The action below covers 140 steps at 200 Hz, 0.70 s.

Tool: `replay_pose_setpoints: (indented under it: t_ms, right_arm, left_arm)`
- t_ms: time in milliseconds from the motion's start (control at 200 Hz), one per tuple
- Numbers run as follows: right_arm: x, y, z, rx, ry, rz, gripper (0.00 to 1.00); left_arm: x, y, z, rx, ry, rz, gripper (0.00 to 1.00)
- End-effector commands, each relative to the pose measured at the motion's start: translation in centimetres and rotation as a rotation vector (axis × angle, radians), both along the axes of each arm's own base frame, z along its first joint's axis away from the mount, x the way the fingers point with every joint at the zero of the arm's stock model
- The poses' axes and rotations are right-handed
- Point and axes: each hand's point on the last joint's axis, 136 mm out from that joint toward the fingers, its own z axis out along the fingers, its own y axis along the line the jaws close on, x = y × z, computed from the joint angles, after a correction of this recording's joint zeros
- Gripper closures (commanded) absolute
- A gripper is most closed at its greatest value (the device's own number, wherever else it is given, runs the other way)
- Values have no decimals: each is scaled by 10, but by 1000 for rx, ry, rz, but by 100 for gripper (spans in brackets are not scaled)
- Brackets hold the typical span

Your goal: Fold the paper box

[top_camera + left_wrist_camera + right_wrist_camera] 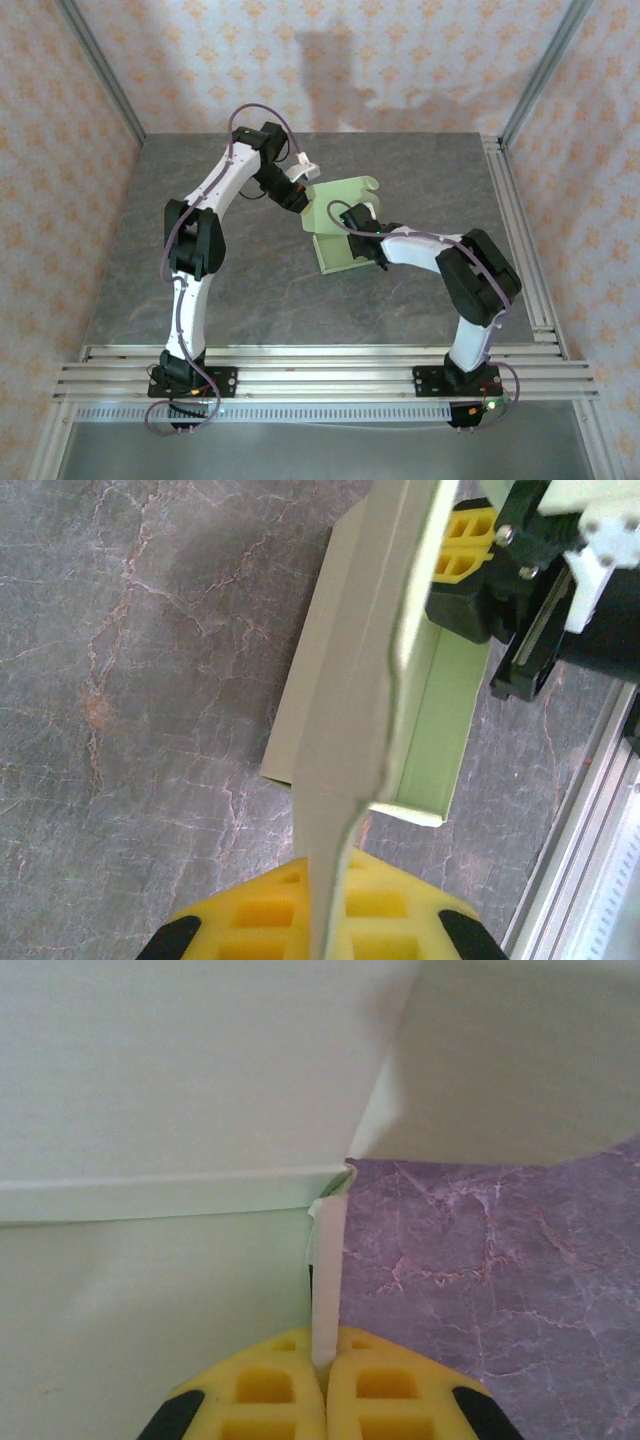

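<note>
Green-yellow paper box (338,228) sits half folded near the middle of the grey desk (250,290), and both grippers are pinching it.

From above, the left gripper (303,193) is at the left side of the box and the right gripper (365,240) is at its right side, so the box is between them. A flap (350,190) with a round notch is lifted at the back. In the left wrist view, the left gripper (325,925) has its yellow pads pressed on a thin edge of the paper box (350,680), and the right gripper (462,545) is at the far end of the box. In the right wrist view, the right gripper (323,1392) is squeezed shut on a thin card edge of the paper box (150,1080), with the bare desk (480,1260) beside it.
</note>
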Motion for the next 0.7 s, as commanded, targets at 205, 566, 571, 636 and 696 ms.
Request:
replay_pose_setpoints:
  t_ms: [205,566,571,636,696]
  right_arm:
    - [-31,-45,-52,-301,67,-148,100]
    - [-3,3,7,120,-25,-42,86]
    - [-3,4,7,123,-26,-39,86]
    - [0,4,16,138,-47,-15,79]
    - [2,4,20,153,-58,2,70]
  left_arm:
    - [-4,-7,22,-52,-35,-17,100]
    - [-8,-5,21,-45,-29,-36,100]
    - [-8,-5,21,-45,-30,-37,100]
    - [-10,-4,20,-42,-28,-46,100]
    - [-11,-4,19,-38,-25,-52,100]
